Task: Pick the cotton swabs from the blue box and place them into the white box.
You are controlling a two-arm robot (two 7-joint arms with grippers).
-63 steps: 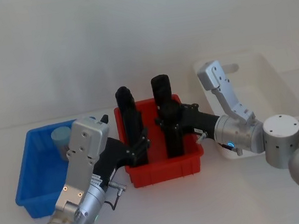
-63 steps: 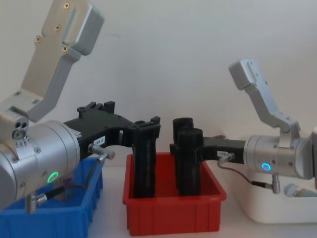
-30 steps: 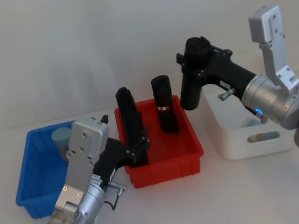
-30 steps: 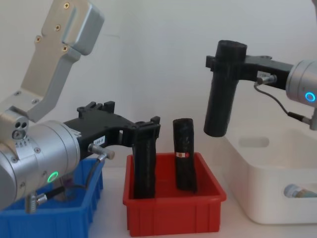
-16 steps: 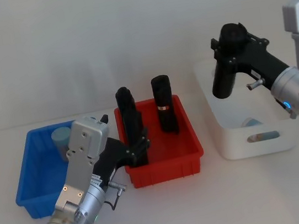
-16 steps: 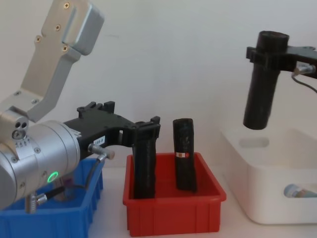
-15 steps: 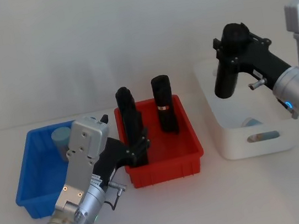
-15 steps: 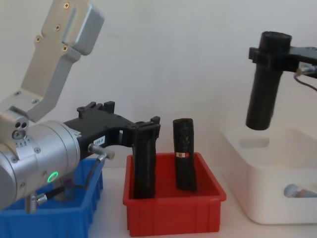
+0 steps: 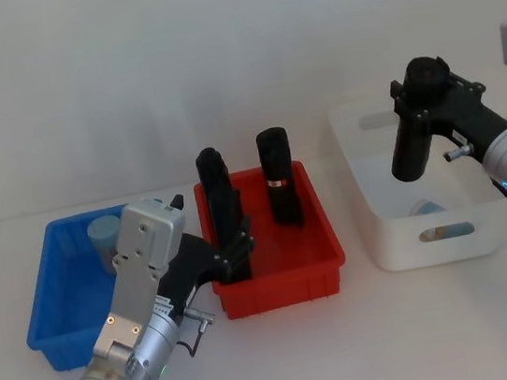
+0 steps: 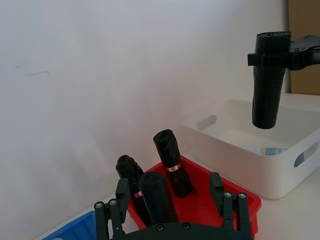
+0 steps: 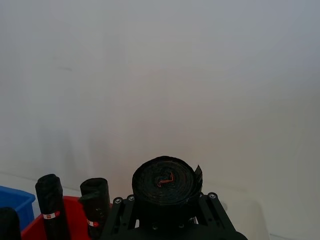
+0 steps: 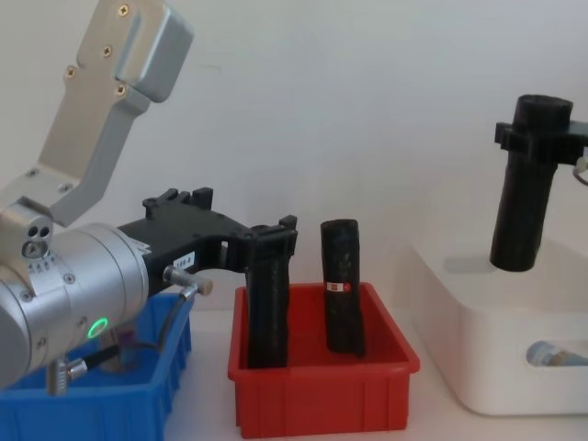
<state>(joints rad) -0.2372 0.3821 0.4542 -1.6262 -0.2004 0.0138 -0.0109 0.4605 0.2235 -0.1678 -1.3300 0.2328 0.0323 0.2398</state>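
One jar of cotton swabs [image 9: 104,234] with a pale blue lid stands at the back of the blue box [image 9: 38,305] on the left. Another jar [image 12: 556,353] lies inside the white box [image 9: 388,242] on the right and shows through its handle cutout. My right gripper [image 9: 416,101] is shut on a black rolled tube [image 9: 410,149], held upright just above the white box. My left gripper [image 9: 234,249] sits low at the red bin [image 9: 281,285], open, with its fingers [image 10: 117,200] on either side of another black tube [image 10: 157,197].
The red bin stands between the two boxes and holds three upright black tubes, one of them [image 9: 279,182] near its back right. A plain wall rises behind the table. Bare tabletop lies in front of the boxes.
My right gripper lifted a black tube out of the red bin, carried it right over the white box, and has now lowered it. The left arm has not moved.
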